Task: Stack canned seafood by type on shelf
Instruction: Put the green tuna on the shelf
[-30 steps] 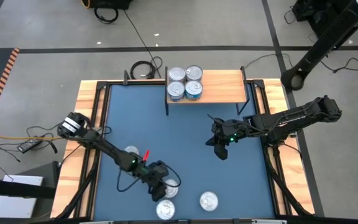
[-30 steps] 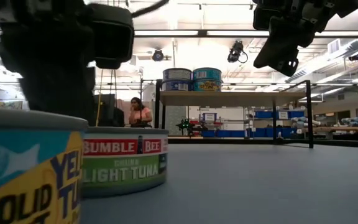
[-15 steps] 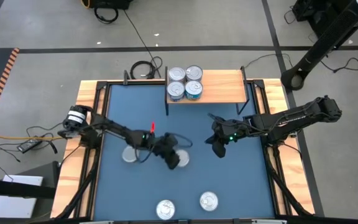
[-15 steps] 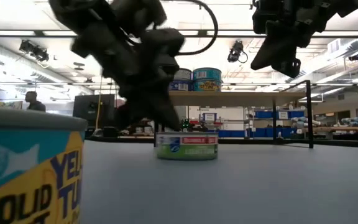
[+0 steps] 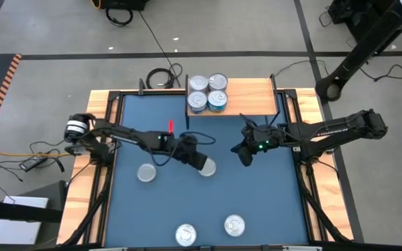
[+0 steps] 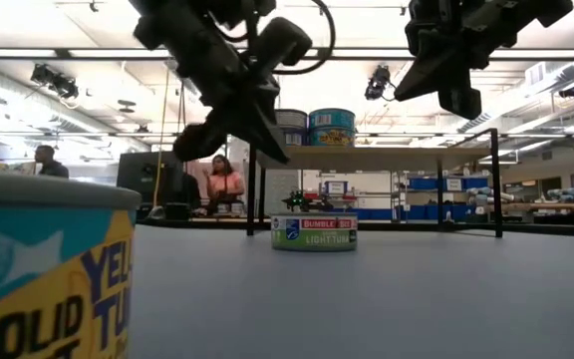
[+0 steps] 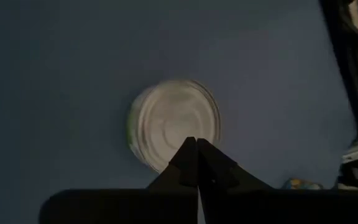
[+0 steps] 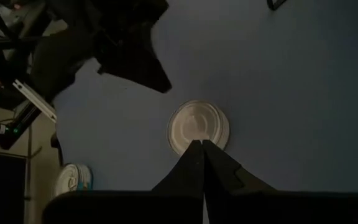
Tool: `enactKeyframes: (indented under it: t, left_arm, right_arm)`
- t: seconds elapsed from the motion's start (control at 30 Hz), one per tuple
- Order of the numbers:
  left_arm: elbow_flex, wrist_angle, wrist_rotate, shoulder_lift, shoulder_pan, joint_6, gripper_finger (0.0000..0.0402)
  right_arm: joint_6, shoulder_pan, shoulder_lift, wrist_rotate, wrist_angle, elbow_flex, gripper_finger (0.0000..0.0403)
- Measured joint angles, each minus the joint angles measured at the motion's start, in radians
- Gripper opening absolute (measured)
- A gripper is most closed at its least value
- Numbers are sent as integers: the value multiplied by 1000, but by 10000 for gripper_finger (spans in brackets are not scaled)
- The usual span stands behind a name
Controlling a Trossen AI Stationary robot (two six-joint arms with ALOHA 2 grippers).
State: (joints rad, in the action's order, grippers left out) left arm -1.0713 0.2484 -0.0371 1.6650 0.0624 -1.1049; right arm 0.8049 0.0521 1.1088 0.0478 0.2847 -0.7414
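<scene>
1. The blue-topped table, edged in pale wooden strips, is seen beneath both dark arms.
2. The small light-wood shelf on thin black legs is set at the table's far edge, beyond both grippers; four round silver-lidded tins are grouped at its left end.
3. The left gripper is held above the table's middle, its fingers pressed together on nothing.
4. A flat round tin with a green "Light Tuna" label is seen standing on the table just beside and below that gripper, pushed there but not held.
5. The right gripper is raised near that tin, clenched empty.
6. Two more silver-lidded tins are left nearer the front edge.
</scene>
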Motion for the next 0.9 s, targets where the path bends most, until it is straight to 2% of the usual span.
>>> enactKeyframes:
  t: [0.07, 0.2, 0.3, 0.4, 0.9]
  left_arm:
    - [49, -94, 23, -10, 15, -35, 0]
    - [191, -384, 33, -12, 43, -154, 0]
    - [296, -490, -25, -3, 48, -240, 0]
    - [345, -633, -54, -6, 48, -259, 0]
    - [356, -634, -56, 37, 61, -264, 0]
  right_arm:
    - [4, 9, 1, 11, -8, 0, 3]
    - [0, 23, 1, 37, -16, 0, 2]
    - [-1, 27, 1, 41, -20, 0, 2]
    - [-2, 28, 1, 41, -22, 0, 3]
    - [-4, 31, 2, 64, -20, 0, 4]
